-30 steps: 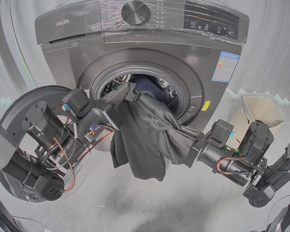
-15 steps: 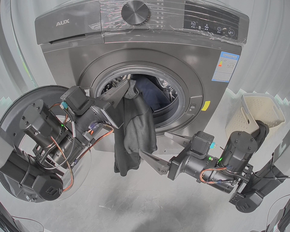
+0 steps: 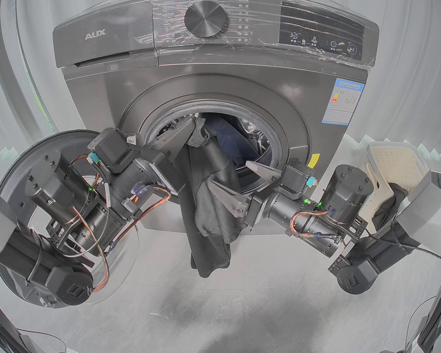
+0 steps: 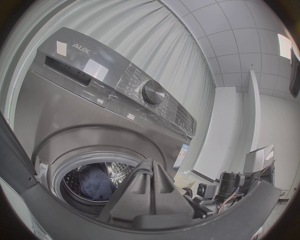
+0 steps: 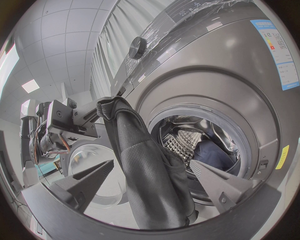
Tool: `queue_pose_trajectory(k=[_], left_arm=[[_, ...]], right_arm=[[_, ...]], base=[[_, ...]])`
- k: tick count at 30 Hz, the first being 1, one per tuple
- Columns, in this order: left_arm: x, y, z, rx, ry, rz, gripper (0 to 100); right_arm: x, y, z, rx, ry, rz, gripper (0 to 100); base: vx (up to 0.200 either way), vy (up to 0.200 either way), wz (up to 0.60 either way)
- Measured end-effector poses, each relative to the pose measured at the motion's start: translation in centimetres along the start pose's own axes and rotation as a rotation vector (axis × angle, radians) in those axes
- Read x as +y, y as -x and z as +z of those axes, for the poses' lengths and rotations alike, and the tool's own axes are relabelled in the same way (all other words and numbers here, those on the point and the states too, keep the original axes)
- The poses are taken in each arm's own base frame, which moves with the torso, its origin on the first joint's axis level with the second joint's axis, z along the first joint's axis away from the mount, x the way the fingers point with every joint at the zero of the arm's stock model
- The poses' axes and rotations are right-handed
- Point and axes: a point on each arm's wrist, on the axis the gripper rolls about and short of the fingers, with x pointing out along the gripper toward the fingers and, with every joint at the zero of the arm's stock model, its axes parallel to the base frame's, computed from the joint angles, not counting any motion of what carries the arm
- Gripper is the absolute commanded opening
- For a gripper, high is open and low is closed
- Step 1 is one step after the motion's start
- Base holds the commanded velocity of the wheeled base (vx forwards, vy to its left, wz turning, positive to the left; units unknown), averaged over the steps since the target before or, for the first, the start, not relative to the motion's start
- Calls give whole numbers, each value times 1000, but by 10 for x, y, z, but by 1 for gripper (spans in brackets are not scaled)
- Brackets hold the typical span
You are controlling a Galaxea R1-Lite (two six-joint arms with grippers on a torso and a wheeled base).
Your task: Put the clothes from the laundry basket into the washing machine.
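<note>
Dark grey garment (image 3: 209,207) hangs from the left tool (image 3: 192,128), which is clamped on its top edge at the washing machine (image 3: 275,87) mouth. Below, the right tool (image 3: 228,172), spread wide, straddles it.

Your left arm (image 3: 138,172) and right arm (image 3: 349,188) are dark grey cylindrical housings with small screws, braided orange cables, teal plugs and green lights.

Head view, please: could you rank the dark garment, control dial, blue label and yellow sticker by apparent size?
1. Dark garment, by far the largest.
2. Control dial and blue label: too alike to rank.
3. Yellow sticker, smallest.
</note>
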Motion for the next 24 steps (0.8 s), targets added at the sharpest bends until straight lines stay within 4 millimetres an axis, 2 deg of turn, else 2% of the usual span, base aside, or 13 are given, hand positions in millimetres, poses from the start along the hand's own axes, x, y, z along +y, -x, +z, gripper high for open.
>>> queue_pose_trajectory(k=[7,8,17,24], left_arm=[[0,0,0,2,1,0,0],[0,0,0,1,1,0,0],[0,0,-2,5,1,1,0],[2,0,-3,9,0,4,0]], right_arm=[[3,-16,-8,-23,1,18,100],[6,-18,-10,-23,-1,25,0],[17,-23,-13,-30,-7,53,0],[25,-16,-2,-45,-12,62,0]], base=[[0,0,0],[0,0,0],[0,0,0],[0,0,0]])
